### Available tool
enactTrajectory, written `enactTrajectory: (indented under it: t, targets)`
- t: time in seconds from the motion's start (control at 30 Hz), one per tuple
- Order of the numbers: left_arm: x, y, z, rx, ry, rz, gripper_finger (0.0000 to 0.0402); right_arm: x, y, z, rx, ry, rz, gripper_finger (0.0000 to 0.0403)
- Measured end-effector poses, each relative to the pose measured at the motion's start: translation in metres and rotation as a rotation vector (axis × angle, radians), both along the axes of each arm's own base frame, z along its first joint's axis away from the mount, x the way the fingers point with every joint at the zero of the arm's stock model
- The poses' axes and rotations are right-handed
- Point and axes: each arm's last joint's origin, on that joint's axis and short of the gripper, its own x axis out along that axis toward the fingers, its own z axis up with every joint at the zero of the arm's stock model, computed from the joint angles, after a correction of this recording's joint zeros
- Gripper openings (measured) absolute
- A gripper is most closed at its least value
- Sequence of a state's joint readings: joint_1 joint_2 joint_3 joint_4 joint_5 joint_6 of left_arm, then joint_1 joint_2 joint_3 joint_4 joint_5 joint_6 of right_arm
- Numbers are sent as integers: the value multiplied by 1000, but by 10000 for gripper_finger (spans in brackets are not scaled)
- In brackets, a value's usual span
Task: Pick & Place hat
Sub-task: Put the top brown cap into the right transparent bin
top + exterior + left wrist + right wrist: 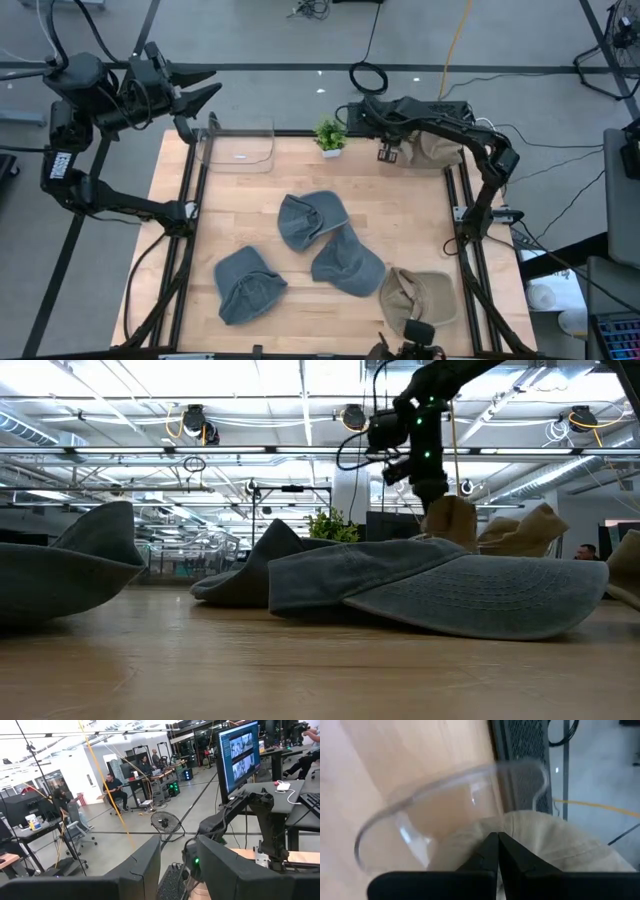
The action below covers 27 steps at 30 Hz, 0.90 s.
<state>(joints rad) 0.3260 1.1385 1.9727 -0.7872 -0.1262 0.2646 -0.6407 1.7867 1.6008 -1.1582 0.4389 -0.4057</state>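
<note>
Table (420, 215): clear bin (238, 146) holds nothing.

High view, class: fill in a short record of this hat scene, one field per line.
Held bin: second clear bin, tan hat showing through it, pinched by the right gripper at the table's far right
Hats lying on table: three blue-grey, one tan
Clear bin: far left corner, empty
Left gripper: raised beyond the table's far left edge, fingers apart, holding nothing

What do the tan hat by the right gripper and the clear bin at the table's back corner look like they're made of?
Tan hat: looks like ribbed cotton or corduroy, matte, with fine ridges visible in the right wrist view.
Clear bin: probably glossy transparent plastic; the wooden table shows through it.
</note>
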Motion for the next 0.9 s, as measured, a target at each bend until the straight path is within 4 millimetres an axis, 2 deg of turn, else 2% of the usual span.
enactTrajectory:
  t: [0.13, 0.3, 0.57, 0.77, 0.9]
  targets:
    - [0, 0, 0, -6, -3, 5, 136, -15, 0, 2, 82, 25, -55, 0]
    - [0, 0, 0, -10, -5, 5, 136, -38, -4, 5, 99, 35, -133, 0]
    - [0, 0, 1, 4, -14, 5, 136, -86, 17, -7, 117, 53, -199, 0]
    - [-1, 0, 6, 40, -50, 7, 136, -99, 28, -7, 50, -28, -191, 0]
    - [-1, 0, 6, 41, -49, 7, 136, -97, 32, 3, -6, -97, -200, 0]
